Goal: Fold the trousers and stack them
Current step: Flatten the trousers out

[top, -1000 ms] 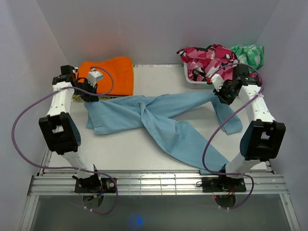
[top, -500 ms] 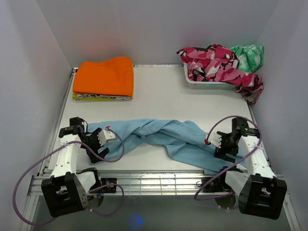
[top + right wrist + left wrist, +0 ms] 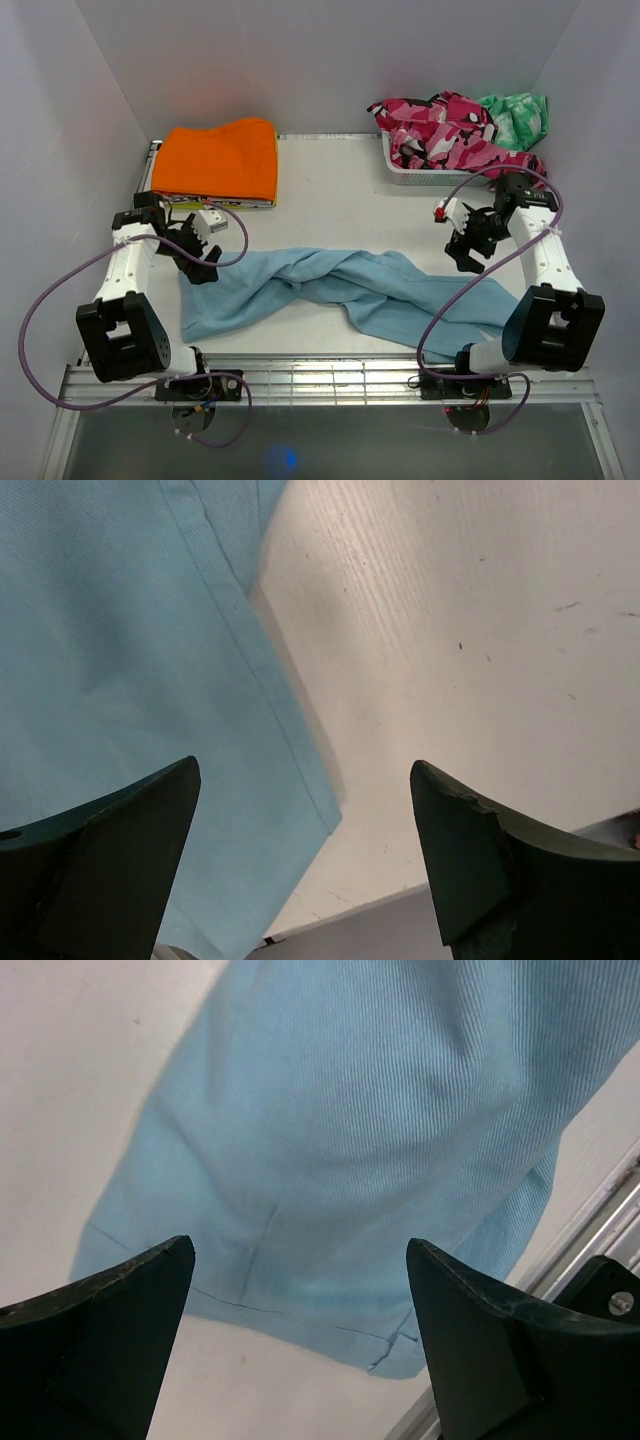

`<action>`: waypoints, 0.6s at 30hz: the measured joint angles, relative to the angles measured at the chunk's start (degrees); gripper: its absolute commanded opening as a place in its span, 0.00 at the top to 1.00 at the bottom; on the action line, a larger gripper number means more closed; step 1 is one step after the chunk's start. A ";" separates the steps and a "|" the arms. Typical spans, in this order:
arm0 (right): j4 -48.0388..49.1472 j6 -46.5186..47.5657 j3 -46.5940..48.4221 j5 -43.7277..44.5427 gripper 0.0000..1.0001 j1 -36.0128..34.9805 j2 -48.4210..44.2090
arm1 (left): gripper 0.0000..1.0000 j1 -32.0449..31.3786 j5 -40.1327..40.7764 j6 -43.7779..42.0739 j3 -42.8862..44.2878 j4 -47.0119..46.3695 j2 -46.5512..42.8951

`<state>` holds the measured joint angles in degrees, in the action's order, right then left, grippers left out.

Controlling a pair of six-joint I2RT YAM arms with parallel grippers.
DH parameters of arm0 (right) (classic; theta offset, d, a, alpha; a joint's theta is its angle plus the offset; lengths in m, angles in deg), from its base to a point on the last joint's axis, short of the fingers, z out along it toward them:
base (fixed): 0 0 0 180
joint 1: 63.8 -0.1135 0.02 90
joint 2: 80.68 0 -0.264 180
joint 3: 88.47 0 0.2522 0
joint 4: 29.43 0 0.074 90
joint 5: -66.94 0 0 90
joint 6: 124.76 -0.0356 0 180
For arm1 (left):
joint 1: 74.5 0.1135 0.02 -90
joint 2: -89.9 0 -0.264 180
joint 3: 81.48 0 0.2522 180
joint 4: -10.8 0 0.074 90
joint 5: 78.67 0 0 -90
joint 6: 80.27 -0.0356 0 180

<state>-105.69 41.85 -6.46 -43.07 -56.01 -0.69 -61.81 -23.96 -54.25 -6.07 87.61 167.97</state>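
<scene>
The light blue trousers point(image 3: 350, 290) lie in a twisted, bunched band across the near half of the table point(image 3: 330, 205). My left gripper point(image 3: 203, 262) hovers open just above their left end, with nothing between its fingers. In the left wrist view the trousers point(image 3: 350, 1110) fill most of the picture beneath the left gripper point(image 3: 300, 1243). My right gripper point(image 3: 462, 252) hangs open above the right end. Seen from the right wrist, a hemmed corner of the trousers point(image 3: 120, 660) lies under the empty right gripper point(image 3: 305, 763), with bare table beside it.
An orange folded garment point(image 3: 222, 160) sits on a small stack at the back left. A white basket point(image 3: 430, 174) at the back right holds a pink camouflage garment point(image 3: 440, 130) and a green one point(image 3: 515, 112). A metal rail point(image 3: 320, 375) runs along the front edge.
Both grippers dragged the trousers from mid-table toward the front edge, let go and opened. They have since lifted and moved back. The cloth now lies bunched in a narrower band.
</scene>
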 measured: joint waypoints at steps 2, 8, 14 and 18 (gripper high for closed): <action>-0.68 -1.62 1.07 -1.25 0.09 -0.63 2.69 | 0.02 0.33 0.66 -0.26 -0.81 1.11 1.99; 0.26 -6.86 0.09 -2.51 0.10 -5.40 6.78 | 0.02 0.44 2.08 -0.44 -6.84 2.45 -3.17; 3.93 -10.62 -7.61 -1.07 0.15 -12.15 7.32 | 0.11 -0.79 6.21 0.31 -14.45 0.11 -5.66; 6.29 -12.85 -10.95 0.26 0.50 -14.99 8.63 | 0.40 -1.97 9.55 3.10 -18.60 -5.03 -3.63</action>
<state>-99.40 29.00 -17.41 -42.80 -71.00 7.94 -63.78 -14.41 -51.15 -24.67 82.58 164.34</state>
